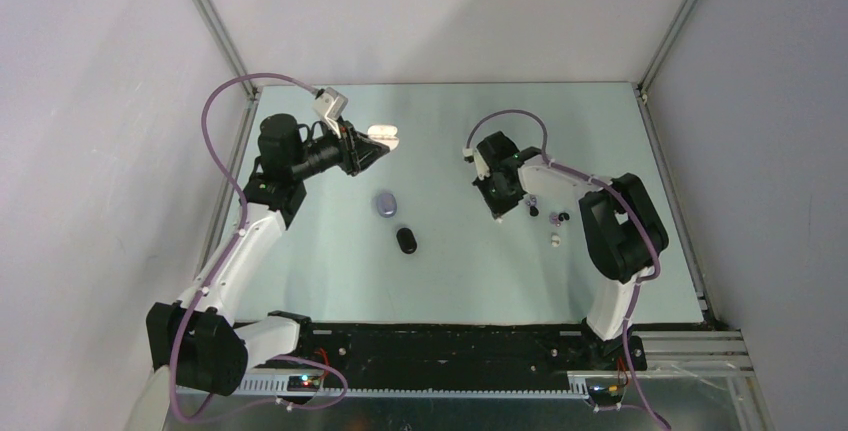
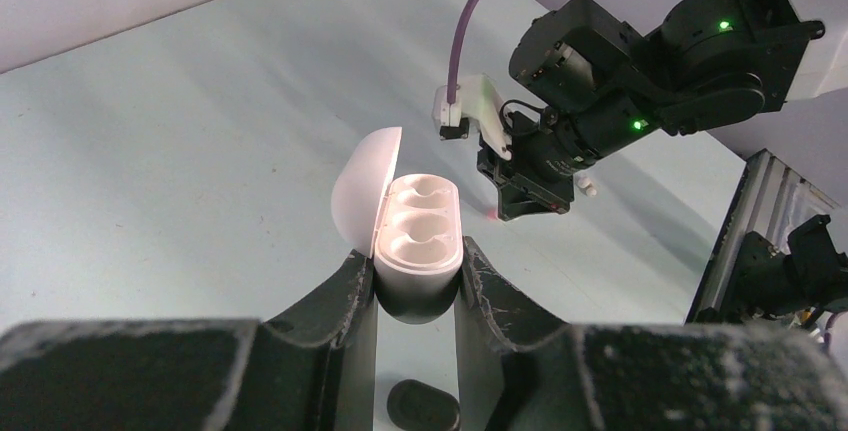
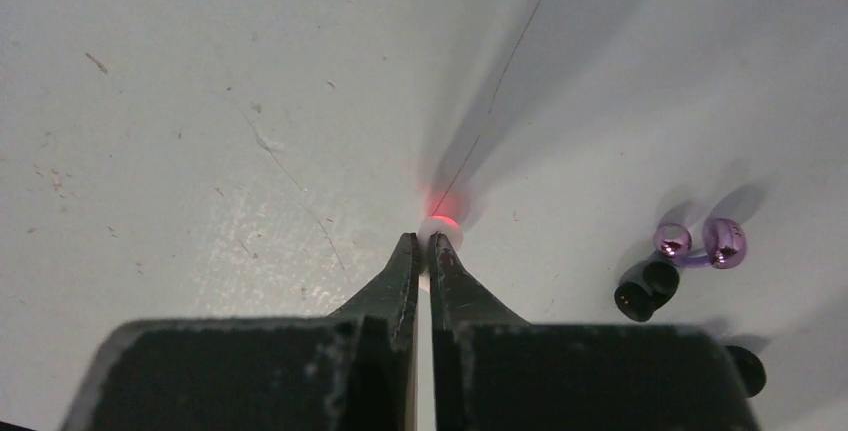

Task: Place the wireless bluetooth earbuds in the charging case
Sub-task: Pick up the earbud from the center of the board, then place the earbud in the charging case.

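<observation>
Nearest to the arm bases, on the pale table (image 1: 330, 281), lies the closed black case (image 1: 406, 240). On the right side, at the same depth, one loose white bud (image 1: 555, 239) lies alone. A little farther is the closed lavender case (image 1: 385, 203).

The right gripper (image 3: 425, 243) points down at the table, and its jaws are almost together, with a white earbud (image 3: 441, 226) just beyond their very tips. Just to the right of it lie two purple earbuds (image 3: 724, 242) side by side and two black earbuds (image 3: 645, 289), all on the table.

Farthest, the left gripper (image 2: 415, 256) is clamped on the body of the white case (image 2: 420, 221). The case's lid stands open, and both its sockets have no bud in them.
</observation>
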You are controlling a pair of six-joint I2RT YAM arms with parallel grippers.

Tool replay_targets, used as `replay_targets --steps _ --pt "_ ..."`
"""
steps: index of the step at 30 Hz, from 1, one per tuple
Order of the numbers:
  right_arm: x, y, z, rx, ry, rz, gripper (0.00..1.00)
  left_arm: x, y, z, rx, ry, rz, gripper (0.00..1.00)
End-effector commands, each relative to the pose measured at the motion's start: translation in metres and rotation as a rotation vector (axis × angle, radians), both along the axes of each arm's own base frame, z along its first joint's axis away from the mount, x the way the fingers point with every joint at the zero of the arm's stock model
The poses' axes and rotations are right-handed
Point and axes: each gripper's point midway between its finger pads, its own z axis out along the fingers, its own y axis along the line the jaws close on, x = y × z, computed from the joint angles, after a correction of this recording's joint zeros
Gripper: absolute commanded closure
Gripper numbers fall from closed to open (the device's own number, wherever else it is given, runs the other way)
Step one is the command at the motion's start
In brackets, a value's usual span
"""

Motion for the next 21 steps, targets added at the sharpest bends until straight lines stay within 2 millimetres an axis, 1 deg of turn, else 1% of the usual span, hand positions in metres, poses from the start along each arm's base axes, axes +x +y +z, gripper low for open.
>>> replay_targets --steps 1,2,3,4,5,6,7,8,9,10,11,12,13,14,15,16,17,18,19,20,21 --pt "0.015 -0.008 0.021 -0.006 -0.073 0.0 1.0 0.002 0.003 0.014 -0.005 -0.065 0.007 1.0" --pt "0.015 -0.009 0.029 0.022 -0.077 0.002 1.0 0.002 0.002 0.014 -0.005 -0.068 0.002 1.0" --pt "0.007 -0.001 0.04 0.099 -0.047 0.034 1.0 0.0 0.0 0.014 -0.006 -0.072 -0.016 1.0" --pt "0.009 -0.003 0.051 0.16 -0.034 0.028 1.0 -0.001 -0.001 0.013 -0.007 -0.074 -0.029 1.0" --pt "-0.005 0.015 0.072 0.32 0.008 0.101 1.0 -0.004 -0.004 0.014 -0.013 -0.086 -0.062 1.0" --pt "-0.003 0.011 0.086 0.397 0.006 0.102 1.0 -0.006 -0.006 0.012 -0.016 -0.088 -0.082 1.0" --pt "-0.011 0.026 0.119 0.546 -0.023 0.199 1.0 -0.012 -0.012 0.014 -0.025 -0.109 -0.135 1.0" --pt "-0.01 0.025 0.135 0.606 -0.061 0.233 1.0 -0.015 -0.014 0.013 -0.027 -0.117 -0.165 1.0" --pt "-0.014 0.036 0.171 0.71 -0.163 0.366 0.99 -0.019 -0.019 0.015 -0.032 -0.143 -0.217 1.0" --pt "-0.019 0.042 0.191 0.779 -0.207 0.444 0.99 -0.021 -0.021 0.013 -0.035 -0.15 -0.242 1.0" --pt "-0.015 0.046 0.22 0.808 -0.338 0.527 0.98 -0.023 -0.024 0.016 -0.043 -0.176 -0.285 1.0" --pt "-0.015 0.054 0.243 0.86 -0.43 0.616 0.98 -0.023 -0.026 0.019 -0.047 -0.202 -0.304 1.0" --pt "-0.019 0.057 0.263 0.887 -0.494 0.67 0.97 -0.023 -0.029 0.017 -0.052 -0.195 -0.329 1.0" --pt "-0.023 0.065 0.283 0.93 -0.564 0.743 0.97 -0.024 -0.031 0.023 -0.056 -0.219 -0.358 1.0" --pt "-0.03 0.072 0.298 0.951 -0.605 0.79 0.97 -0.022 -0.034 0.023 -0.062 -0.217 -0.374 1.0" --pt "-0.032 0.078 0.316 0.979 -0.668 0.833 0.97 -0.024 -0.037 0.032 -0.067 -0.257 -0.404 1.0" --pt "-0.039 0.086 0.323 0.999 -0.678 0.862 0.98 -0.025 -0.04 0.033 -0.073 -0.261 -0.423 1.0" --pt "-0.041 0.091 0.337 1.024 -0.727 0.892 0.99 -0.027 -0.043 0.041 -0.073 -0.287 -0.446 1.0" --pt "-0.047 0.1 0.342 1.043 -0.732 0.92 0.99 -0.027 -0.046 0.043 -0.073 -0.29 -0.46 1.0" --pt "-0.05 0.104 0.352 1.06 -0.76 0.942 0.99 -0.029 -0.047 0.049 -0.073 -0.305 -0.479 1.0" --pt "-0.056 0.112 0.354 1.075 -0.758 0.964 1.0 -0.029 -0.049 0.049 -0.074 -0.305 -0.49 1.0"
